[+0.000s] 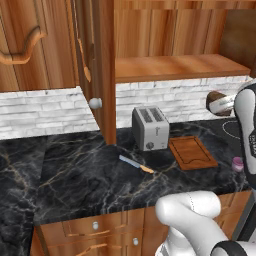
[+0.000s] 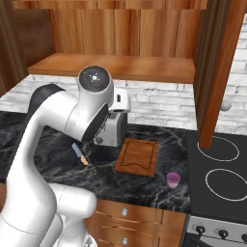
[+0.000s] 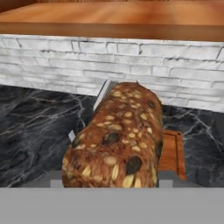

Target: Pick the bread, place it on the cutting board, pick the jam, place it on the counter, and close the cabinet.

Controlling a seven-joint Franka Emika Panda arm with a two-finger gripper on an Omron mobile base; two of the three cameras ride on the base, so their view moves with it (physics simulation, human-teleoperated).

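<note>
Base views flank counter (image 1: pixel 90 175); hand view close on bread (image 3: pixel 118 135)

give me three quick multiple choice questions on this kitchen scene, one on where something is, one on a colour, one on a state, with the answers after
1. Where does the knife lie?
A. on the cutting board
B. on the counter, left of the toaster
C. on the stove

2. What colour is the lid of the jam?
A. purple
B. green
C. yellow

3. What is the state of the bread?
A. lying on the cutting board
B. on the cabinet shelf
C. held in the gripper

Answers:
1. B: the knife rests on the counter, apart from the cutting board and to the left of the toaster.
2. A: the small jar by the stove has a purple top.
3. C: the hand view shows the loaf right in front of the gripper, above the counter, while the board lies bare.
</note>
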